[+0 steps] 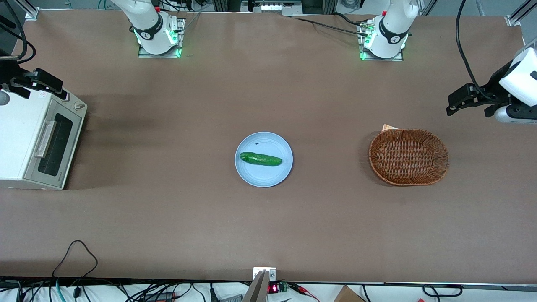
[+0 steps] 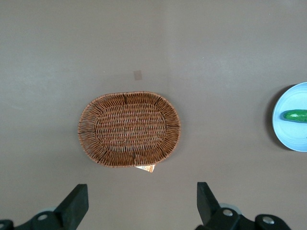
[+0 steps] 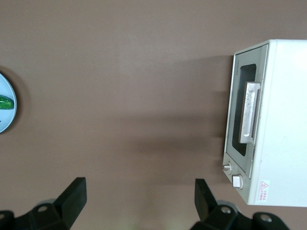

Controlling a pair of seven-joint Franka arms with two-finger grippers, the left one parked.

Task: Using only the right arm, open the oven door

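A white toaster oven (image 1: 19,138) stands at the working arm's end of the table. Its oven door (image 1: 54,144) is closed, with dark glass and a silver bar handle (image 1: 45,138). The right wrist view shows the same closed oven door (image 3: 244,115), its handle (image 3: 250,112) and the two knobs (image 3: 230,173) at one end. The right arm's black gripper (image 1: 44,86) hovers high over the bare table beside the oven's knob end, farther from the front camera than the handle. This gripper (image 3: 139,191) is open, fingers wide apart, nothing between them, touching nothing.
A light blue plate (image 1: 264,176) holding a green cucumber (image 1: 260,159) lies mid-table. A wicker basket (image 1: 408,156) lies toward the parked arm's end. Bare brown tabletop stretches in front of the oven door up to the plate (image 3: 5,122).
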